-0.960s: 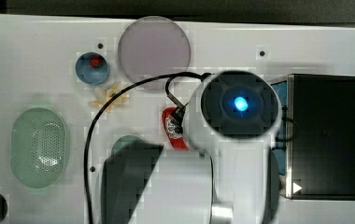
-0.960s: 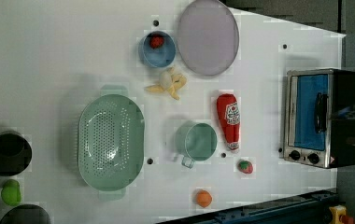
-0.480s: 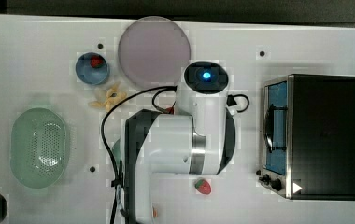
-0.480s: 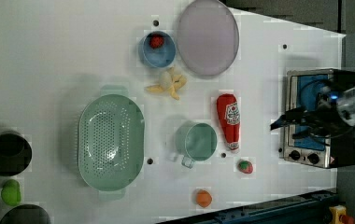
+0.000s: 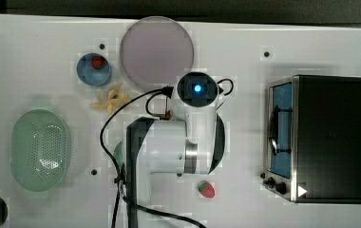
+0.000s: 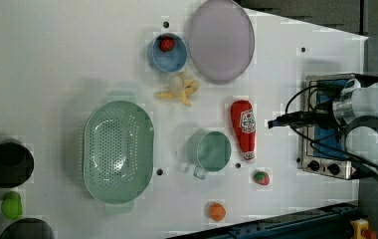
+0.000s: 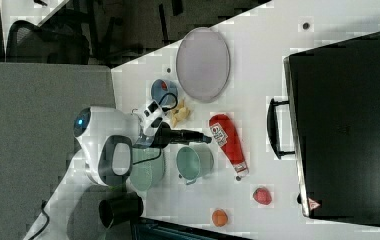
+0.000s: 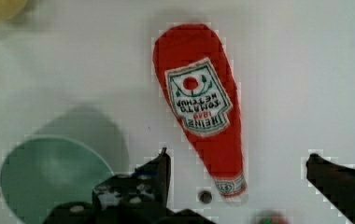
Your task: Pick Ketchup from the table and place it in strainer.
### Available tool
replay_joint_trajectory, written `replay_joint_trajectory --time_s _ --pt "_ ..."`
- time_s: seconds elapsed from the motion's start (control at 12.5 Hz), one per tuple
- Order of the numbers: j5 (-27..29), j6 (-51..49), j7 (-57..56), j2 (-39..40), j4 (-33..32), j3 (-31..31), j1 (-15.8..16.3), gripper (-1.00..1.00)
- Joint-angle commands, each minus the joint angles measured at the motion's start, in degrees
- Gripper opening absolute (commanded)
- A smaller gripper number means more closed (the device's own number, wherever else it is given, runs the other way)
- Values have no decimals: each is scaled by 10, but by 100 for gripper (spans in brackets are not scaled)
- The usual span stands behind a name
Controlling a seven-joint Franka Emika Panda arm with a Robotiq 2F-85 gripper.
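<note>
While the Ketchup (image 6: 243,130) lies untouched on the table (image 6: 52,59), the jaws hang wide open and empty above it; grasping and carrying to the empty strainer (image 6: 118,151), well apart at the left view's left, remain.

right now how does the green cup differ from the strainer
The cup is small and round with a solid inside; the strainer is a much larger oval whose bottom is full of small holes. The cup has one small handle sticking out on one side; the strainer has a tab at each end. In the left view the cup sits right beside the ketchup bottle, while the strainer sits apart. Both are pale green, empty and open side up.
</note>
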Motion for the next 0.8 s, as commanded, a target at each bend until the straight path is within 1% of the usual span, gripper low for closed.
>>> replay_joint_trajectory --time_s 0.08,0.4,0.64,0.8 --pt "-3 87 -49 18 -44 7 4 100" --pt "-8 162 -49 69 -65 10 6 100" --pt "-53 212 -50 109 -64 10 8 100" --pt "-58 229 -51 132 -65 10 10 100"
